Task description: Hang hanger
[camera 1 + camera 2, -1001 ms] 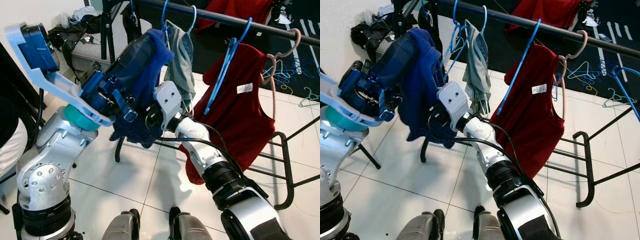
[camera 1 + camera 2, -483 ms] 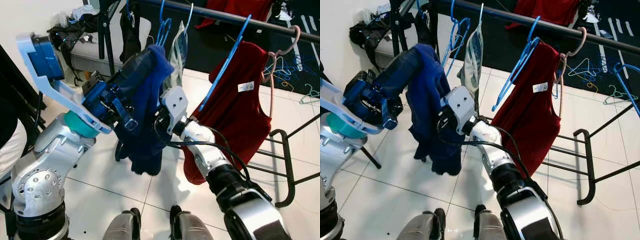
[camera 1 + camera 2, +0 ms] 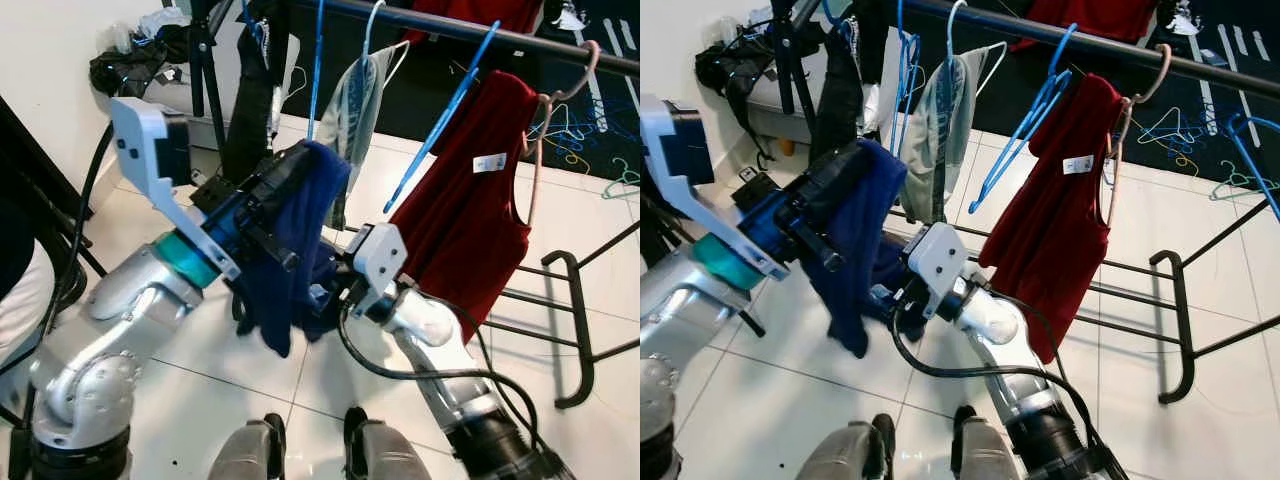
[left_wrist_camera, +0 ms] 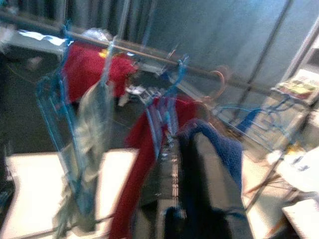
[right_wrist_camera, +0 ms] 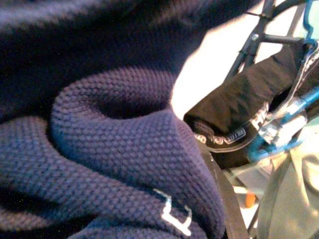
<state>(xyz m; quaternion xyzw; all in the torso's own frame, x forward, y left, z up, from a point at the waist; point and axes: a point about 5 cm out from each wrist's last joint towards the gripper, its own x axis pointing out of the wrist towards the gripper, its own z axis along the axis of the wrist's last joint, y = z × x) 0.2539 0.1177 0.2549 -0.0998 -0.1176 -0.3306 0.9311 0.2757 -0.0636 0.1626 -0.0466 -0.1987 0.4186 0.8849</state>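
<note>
We've got the blue sweater point(image 3: 300, 235) draped over our left gripper point(image 3: 290, 190), mid-frame, below the rail point(image 3: 480, 30). Can't tell either grip; right gripper point(image 3: 325, 298) is buried in knit. It could slide off while lifting.

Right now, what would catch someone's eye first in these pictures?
Probably the dark blue knit garment draped over the left gripper at the centre, with the right gripper reaching into its lower folds. Behind it, a red top on a pink hanger hangs from the dark rail to the right.
</note>
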